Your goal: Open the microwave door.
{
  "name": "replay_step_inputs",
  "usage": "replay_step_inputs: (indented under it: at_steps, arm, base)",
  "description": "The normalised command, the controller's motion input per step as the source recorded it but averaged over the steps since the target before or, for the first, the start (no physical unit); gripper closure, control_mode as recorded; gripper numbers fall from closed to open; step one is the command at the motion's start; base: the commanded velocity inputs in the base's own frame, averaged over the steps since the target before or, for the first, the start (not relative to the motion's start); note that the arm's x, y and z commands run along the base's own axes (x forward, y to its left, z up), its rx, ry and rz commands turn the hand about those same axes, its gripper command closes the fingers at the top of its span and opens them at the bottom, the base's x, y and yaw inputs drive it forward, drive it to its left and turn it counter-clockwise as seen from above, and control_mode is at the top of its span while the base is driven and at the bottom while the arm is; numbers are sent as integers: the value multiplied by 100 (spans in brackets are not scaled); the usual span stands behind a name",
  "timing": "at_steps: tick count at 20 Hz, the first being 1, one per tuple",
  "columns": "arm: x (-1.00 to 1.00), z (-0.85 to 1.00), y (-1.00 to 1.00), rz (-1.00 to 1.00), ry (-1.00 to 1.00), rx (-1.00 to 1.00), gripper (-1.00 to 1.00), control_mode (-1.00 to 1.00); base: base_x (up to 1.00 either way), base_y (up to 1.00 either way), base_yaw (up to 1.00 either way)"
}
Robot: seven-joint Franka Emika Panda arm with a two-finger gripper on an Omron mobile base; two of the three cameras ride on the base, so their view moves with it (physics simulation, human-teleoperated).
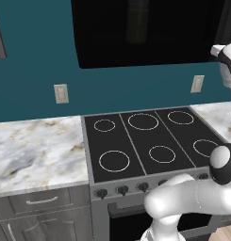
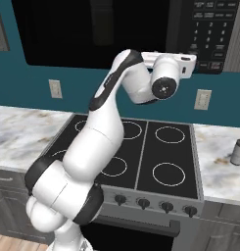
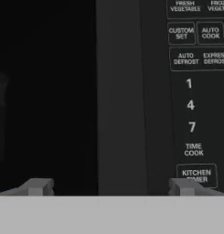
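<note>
The jaws stand spread wide, grasping nothing: in the hand view the two fingertips rise far apart at the bottom, one before the dark glass and the other before the keypad, with the upright handle bar between them. Whether they touch the microwave's face cannot be told.

That view faces the microwave door squarely, its glass black on the left and the handle bar running top to bottom just right of it. Beyond the bar sits the control panel, legible here: number keys 1, 4, 7, with "TIME COOK" and "KITCHEN TIMER" below and "AUTO DEFROST" above.

The right base view shows the microwave all but its top, hung on the teal wall above the stove top, its door shut flush and the panel at its right end. The white arm rises from the lower left, bends at a dark elbow and reaches up and right, so the hand lies level, pressed toward the lower edge of the microwave near the seam of door and panel. A small grey bottle stands on the marble bench right of the stove.

The left base view gives the door's glossy underside edge, the stove's burner rings, the marble bench left of it, two wall outlets and the drawer fronts below.
</note>
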Motion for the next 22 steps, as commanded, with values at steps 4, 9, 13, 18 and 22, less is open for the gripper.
replay_step_inputs:
  at_steps: [4, 9, 13, 18, 22]
  arm:
    - [54, 0, 0, 0, 3, 0, -100, -100]
    - [53, 0, 0, 0, 7, 0, 100, -100]
    - [24, 0, 0, 0, 3, 0, 100, -100]
    - [0, 0, 0, 0, 0, 0, 100, -100]
    - [-14, 0, 0, 0, -1, 0, 100, -100]
  base:
    - [0, 0, 0]
    - [0, 0, 0]
    - [0, 0, 0]
    - [0, 0, 0]
    - [0, 0, 0]
